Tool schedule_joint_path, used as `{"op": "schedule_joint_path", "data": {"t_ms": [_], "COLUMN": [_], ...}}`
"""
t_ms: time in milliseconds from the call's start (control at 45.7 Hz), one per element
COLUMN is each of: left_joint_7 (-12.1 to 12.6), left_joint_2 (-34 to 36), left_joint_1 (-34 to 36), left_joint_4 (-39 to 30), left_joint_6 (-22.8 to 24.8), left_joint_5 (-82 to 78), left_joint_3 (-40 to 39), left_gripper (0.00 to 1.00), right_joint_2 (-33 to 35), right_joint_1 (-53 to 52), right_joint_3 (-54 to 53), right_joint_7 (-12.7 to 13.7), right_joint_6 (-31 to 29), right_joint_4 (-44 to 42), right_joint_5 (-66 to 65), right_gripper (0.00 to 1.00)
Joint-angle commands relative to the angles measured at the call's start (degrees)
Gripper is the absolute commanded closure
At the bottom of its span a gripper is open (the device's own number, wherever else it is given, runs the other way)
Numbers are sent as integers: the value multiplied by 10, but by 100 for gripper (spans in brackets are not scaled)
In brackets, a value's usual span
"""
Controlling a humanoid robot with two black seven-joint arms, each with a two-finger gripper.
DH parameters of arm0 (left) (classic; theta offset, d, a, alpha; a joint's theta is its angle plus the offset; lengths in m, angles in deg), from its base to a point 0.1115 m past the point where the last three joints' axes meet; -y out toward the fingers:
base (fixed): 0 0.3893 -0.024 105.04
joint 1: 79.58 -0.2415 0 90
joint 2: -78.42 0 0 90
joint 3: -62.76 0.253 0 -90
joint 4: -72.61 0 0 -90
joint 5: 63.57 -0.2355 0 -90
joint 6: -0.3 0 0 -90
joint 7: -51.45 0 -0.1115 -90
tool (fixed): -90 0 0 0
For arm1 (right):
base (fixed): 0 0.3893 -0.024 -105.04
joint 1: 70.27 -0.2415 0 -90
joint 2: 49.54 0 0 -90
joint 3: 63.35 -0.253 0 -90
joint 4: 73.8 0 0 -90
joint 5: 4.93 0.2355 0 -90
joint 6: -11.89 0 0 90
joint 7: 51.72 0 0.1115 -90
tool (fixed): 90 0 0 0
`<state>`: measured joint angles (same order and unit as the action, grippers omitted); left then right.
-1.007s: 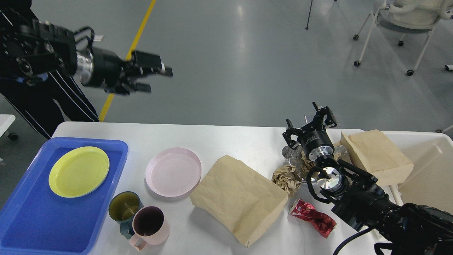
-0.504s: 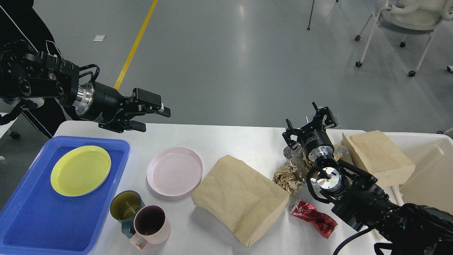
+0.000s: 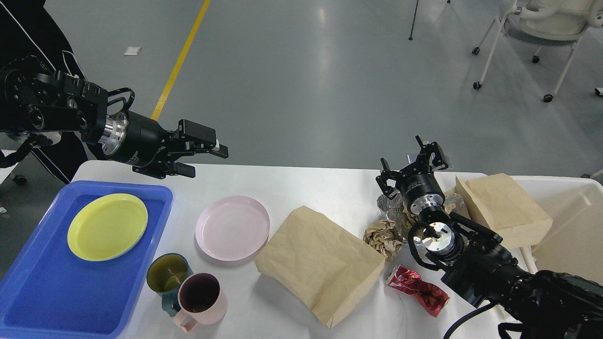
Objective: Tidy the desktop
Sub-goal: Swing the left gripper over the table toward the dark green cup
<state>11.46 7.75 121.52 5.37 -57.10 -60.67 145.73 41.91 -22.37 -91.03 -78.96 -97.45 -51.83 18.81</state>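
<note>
The white desktop (image 3: 301,188) holds a pink plate (image 3: 232,228), a green mug (image 3: 167,278) and a pink mug (image 3: 200,297) side by side, a large brown paper bag (image 3: 318,263), a crumpled brown paper ball (image 3: 381,238), a red wrapper (image 3: 417,289) and crumpled clear plastic (image 3: 388,207). My left gripper (image 3: 206,161) is open and empty above the table's far edge, beyond the pink plate. My right gripper (image 3: 412,165) is open and empty, above the clear plastic.
A blue tray (image 3: 42,287) at the left front holds a yellow plate (image 3: 107,226). A second brown paper bag (image 3: 501,207) lies at the right, leaning on an off-white bin (image 3: 572,221). A person in dark clothes (image 3: 28,28) stands at the far left.
My left arm has come down and a little toward me, then almost stopped. The right arm and the objects have not moved.
</note>
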Motion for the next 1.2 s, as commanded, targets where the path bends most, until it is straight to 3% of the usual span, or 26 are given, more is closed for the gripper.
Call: {"op": "schedule_joint_path", "data": {"t_ms": [0, 635, 898, 1095, 1183], "left_joint_7": [0, -1, -1, -4, -2], "left_joint_2": [0, 0, -3, -27, -28], "left_joint_1": [-4, -17, -22, -58, -63], "left_joint_4": [1, -1, -10, -11, -15], "left_joint_6": [0, 2, 122, 140, 176], "left_joint_5": [0, 0, -29, -29, -29], "left_joint_3": [0, -4, -13, -31, -29], "left_gripper": [3, 3, 3, 3, 3], "right_joint_2": [0, 0, 0, 0, 0], "right_joint_1": [0, -1, -1, -1, -1], "right_joint_3": [-1, 0, 0, 0, 0], "right_joint_7": [1, 0, 0, 0, 0], "right_joint_6": [0, 0, 0, 0, 0], "right_joint_4": [0, -1, 0, -1, -1], "right_joint_5": [0, 0, 0, 0, 0], "right_gripper": [0, 0, 0, 0, 0]}}
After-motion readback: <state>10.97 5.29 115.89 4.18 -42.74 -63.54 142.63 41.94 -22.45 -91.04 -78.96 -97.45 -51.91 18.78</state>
